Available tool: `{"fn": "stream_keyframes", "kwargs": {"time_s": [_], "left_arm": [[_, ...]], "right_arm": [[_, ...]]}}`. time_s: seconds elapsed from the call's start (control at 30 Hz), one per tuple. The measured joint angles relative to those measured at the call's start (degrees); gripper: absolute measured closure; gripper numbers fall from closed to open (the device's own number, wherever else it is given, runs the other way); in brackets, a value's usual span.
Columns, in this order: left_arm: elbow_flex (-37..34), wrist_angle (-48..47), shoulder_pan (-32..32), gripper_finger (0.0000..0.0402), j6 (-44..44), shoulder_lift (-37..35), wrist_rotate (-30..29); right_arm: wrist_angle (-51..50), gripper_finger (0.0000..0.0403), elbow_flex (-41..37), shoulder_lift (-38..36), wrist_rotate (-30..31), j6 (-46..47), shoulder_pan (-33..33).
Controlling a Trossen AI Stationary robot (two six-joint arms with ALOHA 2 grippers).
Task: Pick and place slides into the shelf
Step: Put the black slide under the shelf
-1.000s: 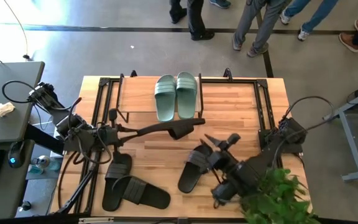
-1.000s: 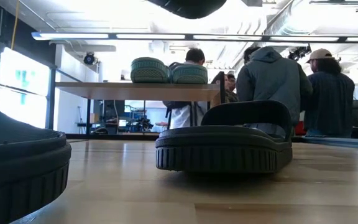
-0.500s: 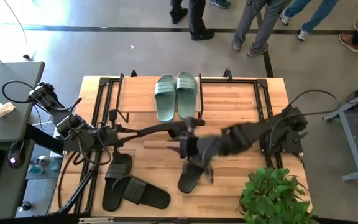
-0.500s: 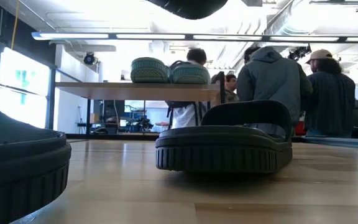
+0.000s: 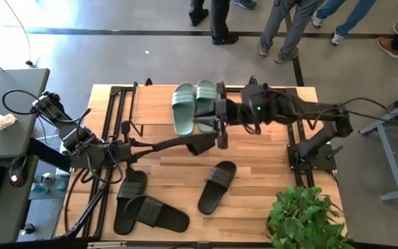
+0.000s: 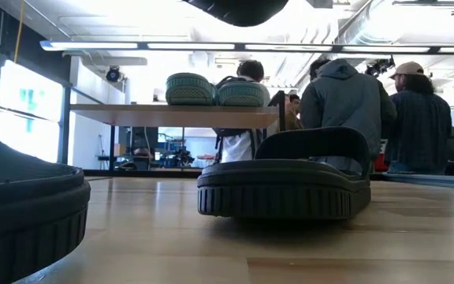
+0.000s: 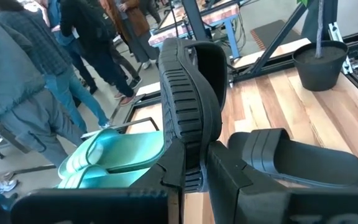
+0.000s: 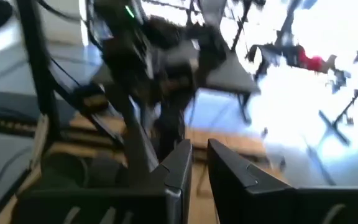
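Black rubber slide sandal (image 7: 191,99) is hanging edge-on in the left claw (image 7: 190,171), which is pinching its sole above the middle of the wooden tabletop (image 5: 268,152), just in front of the light plank shelf on black legs (image 5: 150,107).

Judgement on the step: the plank is lying bare to the left of the sage-green rubber slide pair (image 5: 195,105), so I would be carrying the sandal there, turning it sole-down before releasing, and keeping it clear of the green pair.

The right claw (image 8: 194,165) is reaching in over the shelf's right part, close to the held sandal. It is shut. Collision risk; one arm should be yielding.

Count, left to right:
- two black slides (image 5: 144,206) lying touching at the near-left corner
- one held
- two green on the shelf
- one black slide (image 5: 214,187) lying mid-tabletop

Six in all.
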Motion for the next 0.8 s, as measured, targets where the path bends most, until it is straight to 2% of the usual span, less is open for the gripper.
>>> {"fn": "stream_keyframes", "kwargs": {"time_s": [0.13,0.3,0.4,0.6,0.7,0.8], "left_arm": [[0.0,-0.05,-0.02,0.0373,0.08,0.0,0.0],[0.0,-0.03,-0.02,0.0373,0.09,-0.01,0.14],[0.0,-0.07,-0.02,0.0374,0.0,-0.02,0.39],[0.0,-0.04,-0.02,0.0377,0.05,-0.02,0.74],[0.0,0.02,-0.02,0.0378,0.05,0.0,1.39],[0.0,0.58,-0.04,0.0378,0.04,0.0,2.18]], "right_arm": [[-1.13,0.0361,-3.66,-1.68,-1.72,1.42,-2.29],[18.21,0.0361,-22.41,-9.17,-7.28,1.93,-5.55],[30.17,0.0361,-34.65,-15.25,-8.55,3.08,-6.75],[42.04,0.0361,-52.75,-28.53,-7.5,6.22,-5.64],[43.27,0.0361,-58.45,-33.65,-7.02,7.64,-3.84],[42.2,0.036,-63.56,-35.92,-2.74,8.01,-1.56]]}}
